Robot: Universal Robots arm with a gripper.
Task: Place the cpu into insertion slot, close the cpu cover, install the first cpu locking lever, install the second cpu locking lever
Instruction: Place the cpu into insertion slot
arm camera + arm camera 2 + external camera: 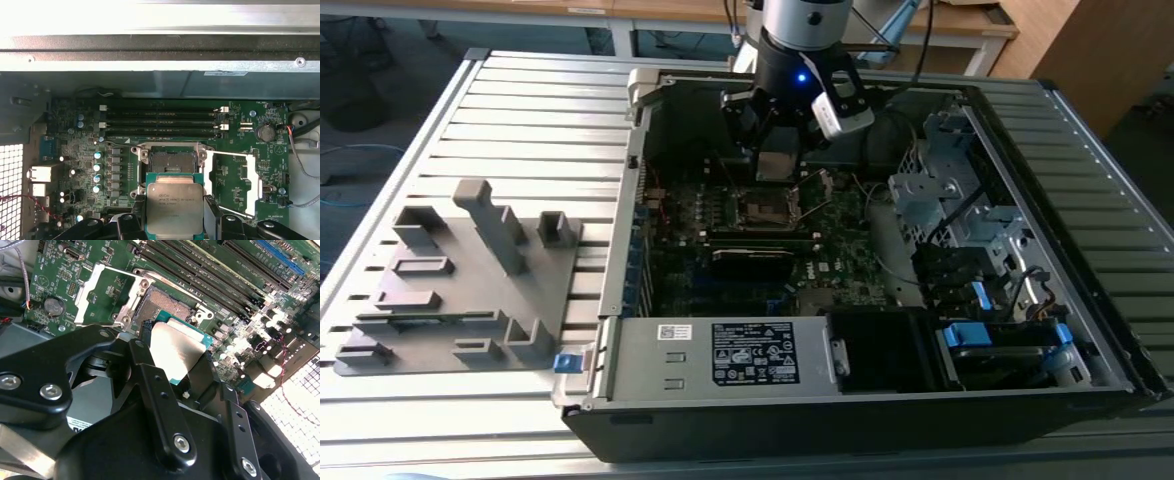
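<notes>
Gripper (774,168) pinching the cpu (176,347) by two opposite edges between its black fingers (150,385); the chip's dull silver top is showing in both wrist views. The arm is reaching down into the open computer case (620,230), near the case's far wall. The cpu is hovering close over the insertion slot (172,162) and is not seated in it. The slot's dark centre is lying exposed inside its silvery rim. The cpu cover (258,182) is standing swung open to one side of the slot, above the green motherboard (247,132). Long black memory slots (162,122) are running just beside the insertion slot. The case is resting on a slatted metal table (520,120). At the exterior view's left, a grey fixture block (454,270) is sitting on the table, well apart from the gripper.
</notes>
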